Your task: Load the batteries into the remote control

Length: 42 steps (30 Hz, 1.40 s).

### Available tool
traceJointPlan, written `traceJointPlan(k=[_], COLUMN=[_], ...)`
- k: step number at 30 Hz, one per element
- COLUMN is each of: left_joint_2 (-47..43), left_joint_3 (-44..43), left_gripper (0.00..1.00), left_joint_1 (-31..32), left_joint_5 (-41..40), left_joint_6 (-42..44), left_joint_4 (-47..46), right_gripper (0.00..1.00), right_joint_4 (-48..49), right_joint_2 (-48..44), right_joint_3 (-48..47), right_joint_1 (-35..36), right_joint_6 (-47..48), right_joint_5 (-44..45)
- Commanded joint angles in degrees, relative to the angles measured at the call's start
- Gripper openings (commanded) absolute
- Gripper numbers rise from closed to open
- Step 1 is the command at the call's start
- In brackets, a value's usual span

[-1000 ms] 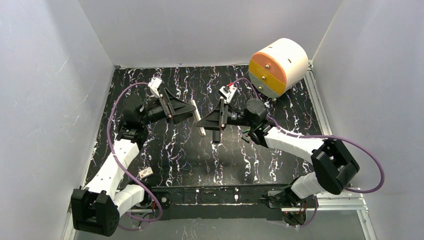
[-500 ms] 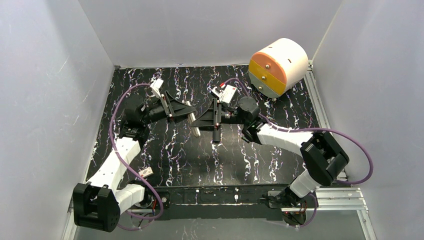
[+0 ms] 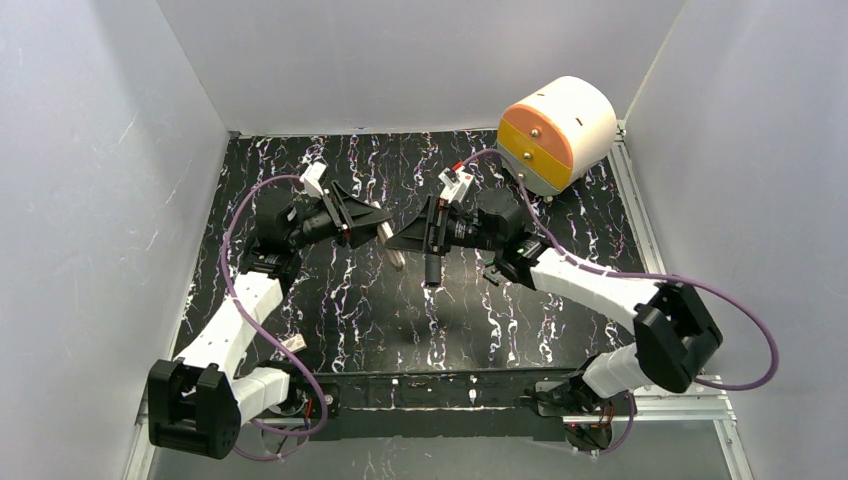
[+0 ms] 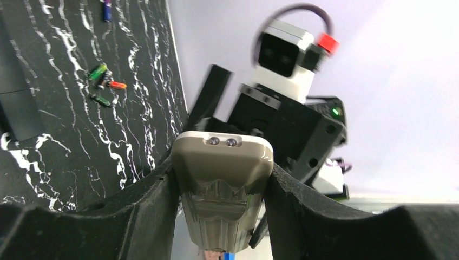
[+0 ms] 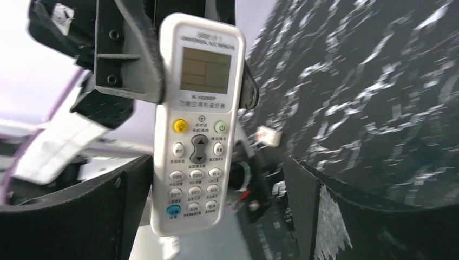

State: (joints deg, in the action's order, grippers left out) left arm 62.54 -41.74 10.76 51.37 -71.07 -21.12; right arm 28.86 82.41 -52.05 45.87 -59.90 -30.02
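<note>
The left tool clamps the remote control between its fingers. The right tool stands wide open around the remote control, gripping nothing.

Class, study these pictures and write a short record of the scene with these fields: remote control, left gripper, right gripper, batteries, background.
remote control: held above the table, screen and buttons facing the right wrist camera
left gripper: shut on the remote control near its screen end
right gripper: open, fingers wide on either side of the button end
batteries: loose on the table, green and red ones visible
background: white, orange and yellow drum at the far right corner
</note>
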Motion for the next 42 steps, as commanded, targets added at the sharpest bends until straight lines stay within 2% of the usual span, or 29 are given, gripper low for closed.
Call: traceJointPlan(k=[1,4,5,8,16,20,23,24,25,27,28,31,33,37,38,40,42], left_joint_2=[-2.69,-4.08,-4.37,-5.14,-3.41,-3.60,-4.47,-5.00,-5.65,-7.00,-7.54,-8.73,-9.11,-9.49,-9.80,-10.50,-10.98], left_joint_3=[-2.22,-6.18,-6.83,-7.97,-9.07,-8.60,-8.24,-8.07,-8.08,-9.15,-10.06,-13.85,-15.56,-18.01,-18.25,-18.74,-20.14], left_gripper=[0.00,0.00,0.00,0.00,0.00,0.00,0.00,0.06,0.17,0.59,0.75,0.98,0.98,0.98,0.96,0.84,0.81], left_joint_1=[-0.01,0.02,0.04,0.05,0.05,0.04,0.00,-0.03,0.03,0.03,0.03,0.03,0.05,0.00,0.01,0.03,0.05], left_joint_5=[-9.34,-17.38,-18.24,-20.00,-17.71,-17.21,-16.42,-16.10,-15.85,-15.93,-15.95,-16.94,-15.69,-6.53,-4.16,0.23,1.81], left_joint_6=[2.96,10.40,11.18,11.13,8.40,7.76,7.38,7.55,8.24,12.00,15.17,27.57,33.17,39.89,40.40,41.21,43.31], left_joint_4=[11.23,26.65,29.01,32.18,36.05,36.38,35.99,35.53,35.26,35.83,36.86,43.94,48.32,51.70,51.18,49.91,51.67], right_gripper=[0.95,0.87,0.85,0.79,0.61,0.47,0.28,0.22,0.17,0.12,0.09,0.08,0.09,0.11,0.13,0.16,0.17], right_joint_4=[-20.52,-29.57,-32.82,-37.19,-35.33,-33.43,-33.72,-33.68,-33.59,-33.37,-32.89,-24.52,-17.96,-15.21,-15.39,-18.78,-23.81], right_joint_2=[-4.03,-3.11,-2.60,-0.86,1.40,2.44,3.46,3.58,3.69,3.74,3.43,1.01,-1.29,-2.34,-2.41,-2.76,-3.37], right_joint_3=[-7.43,-13.67,-15.54,-17.81,-18.26,-18.84,-20.23,-20.51,-20.80,-21.46,-21.46,-17.72,-13.90,-13.25,-13.36,-14.14,-15.31], right_joint_1=[2.11,6.42,8.11,11.23,12.65,12.69,12.58,12.57,12.47,11.82,10.96,6.94,4.20,0.59,0.43,0.20,-0.02], right_joint_6=[20.78,26.59,28.15,30.88,33.56,33.13,31.01,30.76,30.72,30.80,30.54,27.53,24.88,24.04,24.22,27.13,30.80], right_joint_5=[13.95,20.69,24.16,29.69,26.72,24.97,25.49,25.26,24.32,21.14,19.15,7.30,-0.56,-14.55,-17.04,-19.82,-20.09])
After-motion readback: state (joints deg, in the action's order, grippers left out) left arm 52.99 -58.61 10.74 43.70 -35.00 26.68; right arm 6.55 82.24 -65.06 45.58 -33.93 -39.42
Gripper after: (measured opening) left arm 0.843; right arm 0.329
